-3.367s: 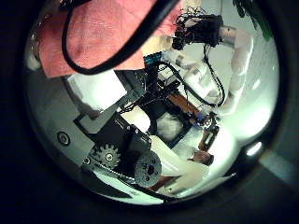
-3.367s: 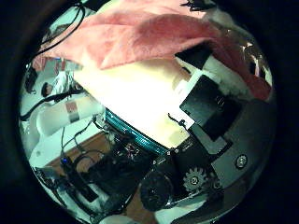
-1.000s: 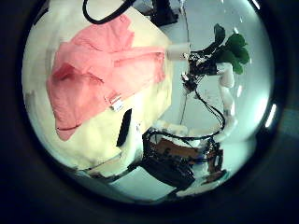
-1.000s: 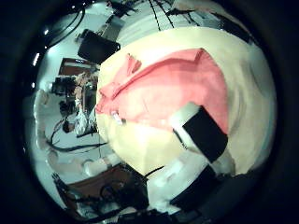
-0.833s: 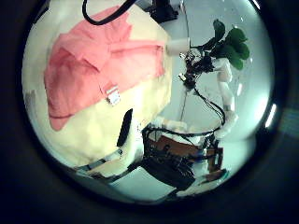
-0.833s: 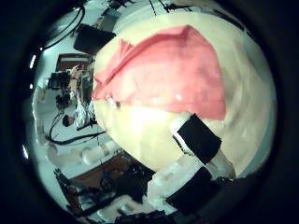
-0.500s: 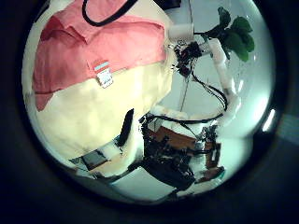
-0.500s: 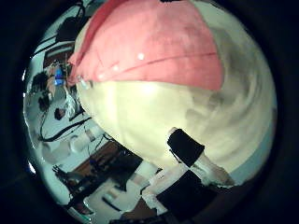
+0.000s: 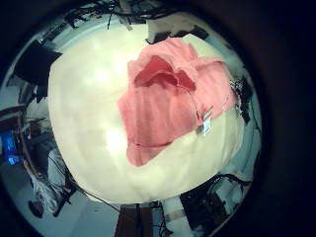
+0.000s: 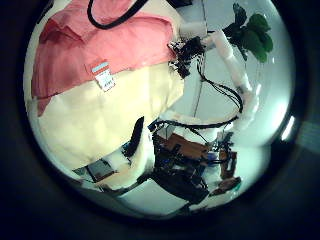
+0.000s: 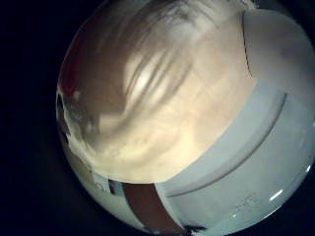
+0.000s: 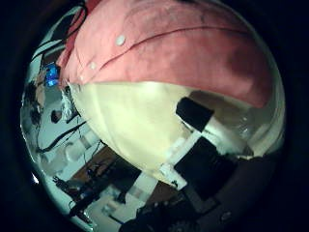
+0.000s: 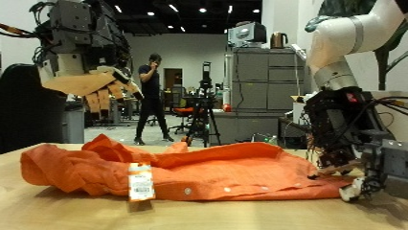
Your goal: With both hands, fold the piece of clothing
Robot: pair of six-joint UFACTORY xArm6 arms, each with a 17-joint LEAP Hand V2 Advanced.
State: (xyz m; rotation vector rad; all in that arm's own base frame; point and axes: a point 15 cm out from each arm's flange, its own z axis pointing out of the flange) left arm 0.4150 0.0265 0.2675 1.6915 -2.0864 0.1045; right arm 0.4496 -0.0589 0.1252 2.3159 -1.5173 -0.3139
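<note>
The orange shirt (image 13: 192, 171) lies lengthwise across the bench (image 13: 38, 211), its end touching the released right hand (image 13: 354, 171), while the released left hand (image 13: 92, 79) hangs above its other end.

We find the garment (image 12: 169, 48) lying rumpled on the desk (image 12: 135, 121), close under the palm, buttons along one hem. The right hand's (image 12: 208, 145) black and white fingers (image 12: 198, 114) reach over bare desk beside the cloth.
</note>
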